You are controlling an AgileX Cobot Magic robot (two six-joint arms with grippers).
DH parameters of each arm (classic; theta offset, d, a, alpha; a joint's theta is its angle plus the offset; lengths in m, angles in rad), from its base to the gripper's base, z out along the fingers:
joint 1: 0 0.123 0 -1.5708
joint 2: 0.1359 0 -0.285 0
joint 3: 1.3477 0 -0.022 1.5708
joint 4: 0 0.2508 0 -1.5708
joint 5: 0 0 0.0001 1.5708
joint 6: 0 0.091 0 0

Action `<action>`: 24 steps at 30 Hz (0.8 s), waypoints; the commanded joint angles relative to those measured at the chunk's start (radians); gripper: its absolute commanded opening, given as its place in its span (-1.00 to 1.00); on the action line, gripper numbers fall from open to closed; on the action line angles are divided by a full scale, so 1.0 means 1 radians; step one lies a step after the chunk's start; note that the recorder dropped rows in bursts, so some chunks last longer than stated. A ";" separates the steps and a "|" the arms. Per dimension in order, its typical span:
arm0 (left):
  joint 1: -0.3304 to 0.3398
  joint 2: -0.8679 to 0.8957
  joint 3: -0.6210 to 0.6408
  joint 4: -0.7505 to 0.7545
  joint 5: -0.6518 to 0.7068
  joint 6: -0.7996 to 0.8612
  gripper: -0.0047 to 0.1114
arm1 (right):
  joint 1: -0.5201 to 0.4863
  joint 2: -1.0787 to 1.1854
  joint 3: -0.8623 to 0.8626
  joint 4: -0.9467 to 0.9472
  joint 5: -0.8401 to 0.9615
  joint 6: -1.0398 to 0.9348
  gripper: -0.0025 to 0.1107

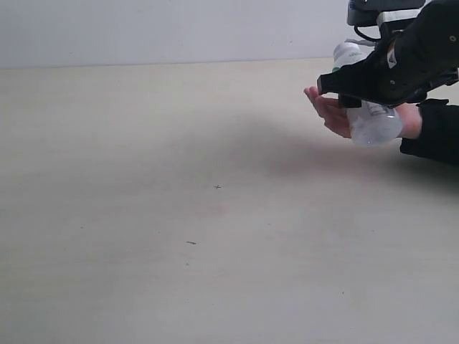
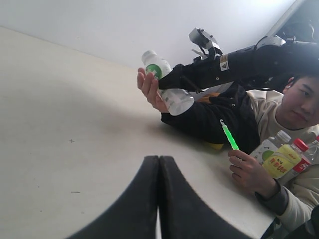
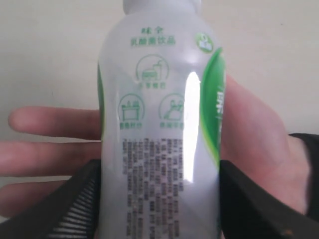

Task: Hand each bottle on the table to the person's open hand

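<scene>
- One white bottle with green marks [image 3: 159, 124]: your right gripper [image 3: 159, 199] pinches it by the person's open hand [image 3: 259, 149].
- Your left gripper [image 2: 158, 164] has its jaws pressed together.

Table [image 1: 179, 229], broad bare stretch left and centre, far right blocked by person's hand [image 1: 331, 113], white bottle [image 1: 374, 123], right gripper [image 1: 356, 92] clasping it
</scene>
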 commanded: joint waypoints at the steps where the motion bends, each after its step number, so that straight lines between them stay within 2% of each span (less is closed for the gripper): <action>1: 0.000 -0.006 0.000 -0.003 -0.006 0.004 -0.92 | -0.006 0.002 -0.006 -0.018 0.010 -0.003 -0.18; 13: 0.000 -0.006 0.000 -0.003 -0.006 0.004 -0.92 | -0.006 0.002 -0.006 -0.030 0.010 -0.003 0.37; 24: 0.000 -0.006 0.000 -0.003 -0.006 0.004 -0.92 | -0.006 0.002 -0.006 -0.052 0.010 -0.003 0.41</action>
